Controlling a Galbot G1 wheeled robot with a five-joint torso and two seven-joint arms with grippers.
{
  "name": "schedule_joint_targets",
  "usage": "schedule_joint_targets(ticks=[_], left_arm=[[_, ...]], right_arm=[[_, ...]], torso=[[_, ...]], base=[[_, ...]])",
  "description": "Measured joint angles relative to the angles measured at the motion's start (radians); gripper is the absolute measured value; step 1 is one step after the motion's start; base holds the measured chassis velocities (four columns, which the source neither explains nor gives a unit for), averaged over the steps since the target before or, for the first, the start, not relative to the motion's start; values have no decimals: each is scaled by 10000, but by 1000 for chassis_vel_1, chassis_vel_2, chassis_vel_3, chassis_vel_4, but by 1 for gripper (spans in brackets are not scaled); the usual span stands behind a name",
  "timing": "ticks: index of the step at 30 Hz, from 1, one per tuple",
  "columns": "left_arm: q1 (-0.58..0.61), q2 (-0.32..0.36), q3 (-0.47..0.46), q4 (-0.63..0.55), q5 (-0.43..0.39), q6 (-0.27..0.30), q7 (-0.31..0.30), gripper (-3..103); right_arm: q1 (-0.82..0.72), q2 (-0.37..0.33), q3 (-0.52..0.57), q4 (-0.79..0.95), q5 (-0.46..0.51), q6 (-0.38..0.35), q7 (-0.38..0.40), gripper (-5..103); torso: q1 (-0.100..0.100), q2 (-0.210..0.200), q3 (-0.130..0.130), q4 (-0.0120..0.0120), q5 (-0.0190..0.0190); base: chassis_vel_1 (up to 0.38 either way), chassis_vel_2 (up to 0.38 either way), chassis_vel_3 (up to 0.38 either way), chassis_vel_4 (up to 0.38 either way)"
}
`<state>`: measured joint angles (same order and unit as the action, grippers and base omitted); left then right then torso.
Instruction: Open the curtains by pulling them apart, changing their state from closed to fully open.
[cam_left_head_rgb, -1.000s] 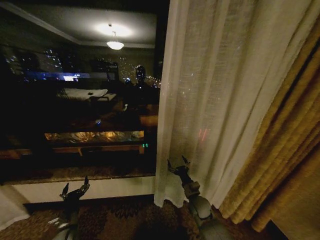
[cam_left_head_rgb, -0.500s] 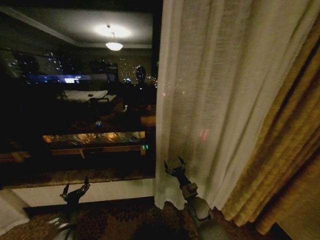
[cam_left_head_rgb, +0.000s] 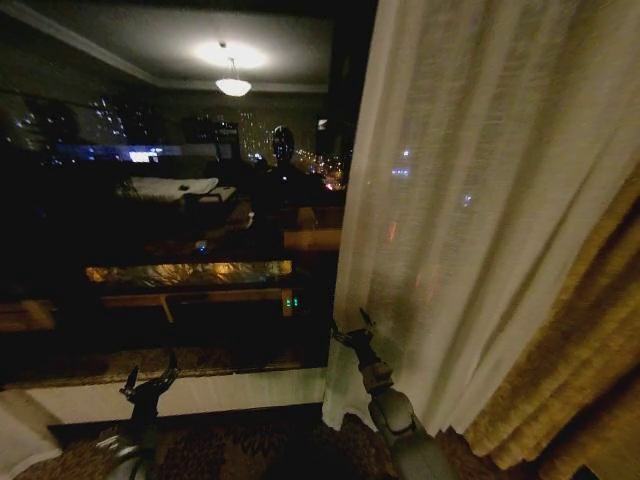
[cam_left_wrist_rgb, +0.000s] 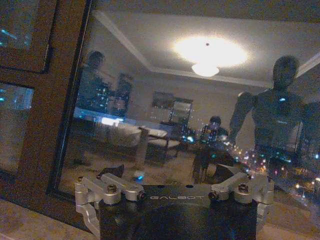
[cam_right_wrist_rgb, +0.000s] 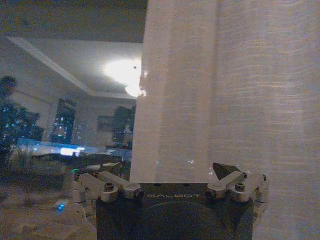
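The right curtain (cam_left_head_rgb: 480, 200), a sheer cream pleated panel, hangs over the right half of the head view, its inner edge running down beside the dark window. My right gripper (cam_left_head_rgb: 350, 330) is open low at that edge, close to the hem. In the right wrist view the curtain's edge (cam_right_wrist_rgb: 175, 100) hangs just beyond the spread fingers (cam_right_wrist_rgb: 106, 185). A pale strip of the left curtain (cam_left_head_rgb: 15, 440) shows at the lower left corner. My left gripper (cam_left_head_rgb: 150, 378) is open, low before the sill, facing bare glass (cam_left_wrist_rgb: 150, 100) with nothing between its fingers (cam_left_wrist_rgb: 107, 184).
A thick mustard-gold drape (cam_left_head_rgb: 580, 370) hangs right of the sheer panel. The dark window (cam_left_head_rgb: 170, 200) reflects the lit room and the robot. A pale sill wall (cam_left_head_rgb: 200, 392) runs under the glass, with patterned carpet (cam_left_head_rgb: 260, 450) below.
The right curtain's inner edge has shifted to the right, baring more window. My right gripper stays low at that edge. The left gripper has not moved.
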<state>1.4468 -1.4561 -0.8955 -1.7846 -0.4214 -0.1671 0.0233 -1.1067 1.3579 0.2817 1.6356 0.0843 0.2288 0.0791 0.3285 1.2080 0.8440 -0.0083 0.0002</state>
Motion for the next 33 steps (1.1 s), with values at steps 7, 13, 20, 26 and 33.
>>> schedule_joint_targets(ticks=[7, 13, 20, 26, 33], left_arm=[[-2, 1, -2, 0, 0, 0, 0, 100], [-2, 1, -2, 0, 0, 0, 0, 100], [-2, 1, 0, 0, 0, 0, 0, 100], [-2, 1, 1, 0, 0, 0, 0, 100], [-2, 1, -5, 0, 0, 0, 0, 100]], right_arm=[[133, 91, 5, -46, 114, -199, -30, 100], [381, 137, 4, -306, 78, -273, 260, 100], [563, 193, -18, -677, -90, -93, 379, 100], [870, 264, -263, -1073, -368, -63, 248, 100], [1618, 380, -693, -1973, -622, -92, 394, 100]], torso=[[13, -7, 5, 5, -5], [7, -5, 3, 3, -2], [11, -6, 5, 2, 1], [12, -6, 4, 1, -2], [9, -5, 3, 4, -4]], base=[[0, 0, 0, 0], [-30, -18, 23, 12], [-119, -75, 113, 64], [-42, -21, 45, 3], [0, 0, 0, 0]])
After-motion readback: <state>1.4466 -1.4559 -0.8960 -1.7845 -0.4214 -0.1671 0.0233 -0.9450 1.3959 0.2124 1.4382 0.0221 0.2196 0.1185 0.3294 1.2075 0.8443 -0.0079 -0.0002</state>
